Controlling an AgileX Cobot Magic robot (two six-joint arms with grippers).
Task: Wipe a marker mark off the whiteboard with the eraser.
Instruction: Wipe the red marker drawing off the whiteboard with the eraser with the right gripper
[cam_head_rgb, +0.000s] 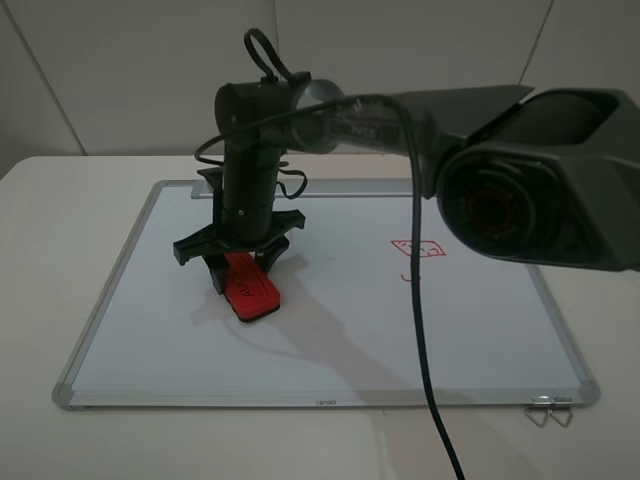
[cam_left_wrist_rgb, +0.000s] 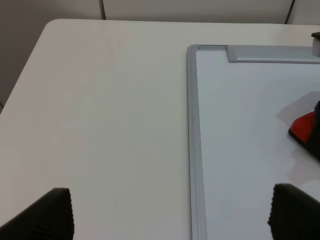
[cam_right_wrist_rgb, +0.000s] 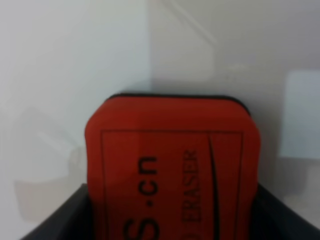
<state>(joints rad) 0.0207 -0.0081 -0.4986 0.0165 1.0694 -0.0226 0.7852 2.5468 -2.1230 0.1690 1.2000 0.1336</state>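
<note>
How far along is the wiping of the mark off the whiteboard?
Done: the right gripper grips the eraser, tilted, low on the whiteboard's left half. In hand: wiping there. No cloud mark shows: wiped or hidden under the eraser, I cannot tell. Left: checking that. The red glass drawing at right stands intact; the left gripper is open.

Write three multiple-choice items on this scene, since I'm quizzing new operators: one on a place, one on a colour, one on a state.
1. Where on the board is the eraser? A) left part B) right part C) off it
2. What colour is the eraser? A) blue B) red C) green
3. How is the left gripper? A) open, empty B) shut on eraser C) shut on a pen

1 A: it lies left of the board's middle.
2 B: its body is red.
3 A: it gapes wide, holding nothing.
</note>
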